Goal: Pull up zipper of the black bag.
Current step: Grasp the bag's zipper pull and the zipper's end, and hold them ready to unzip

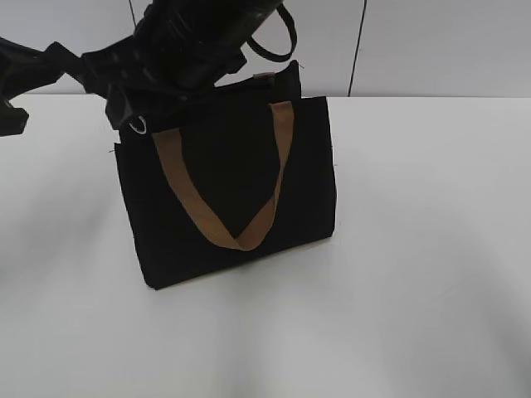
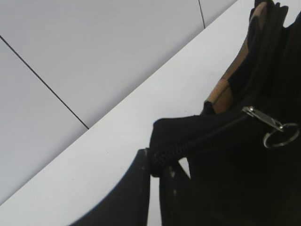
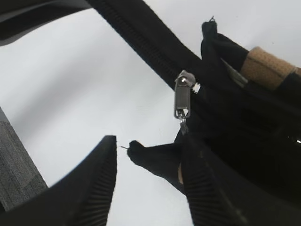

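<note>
White matte tabletop (image 1: 431,274) under pale grey panelled wall (image 1: 431,41) with dark seams; black bag (image 1: 228,207) upright left of centre, tan handle (image 1: 220,224) hanging down its front; zipper (image 3: 182,101) at top edge, ring at left corner; left gripper (image 2: 157,169) clamped on zip-track end; right gripper (image 3: 150,174) open beside corner.

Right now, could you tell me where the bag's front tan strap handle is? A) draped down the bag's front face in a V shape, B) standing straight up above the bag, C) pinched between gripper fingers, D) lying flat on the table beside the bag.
A: in the exterior view the tan strap handle hangs down the front of the black bag in a V.
</note>
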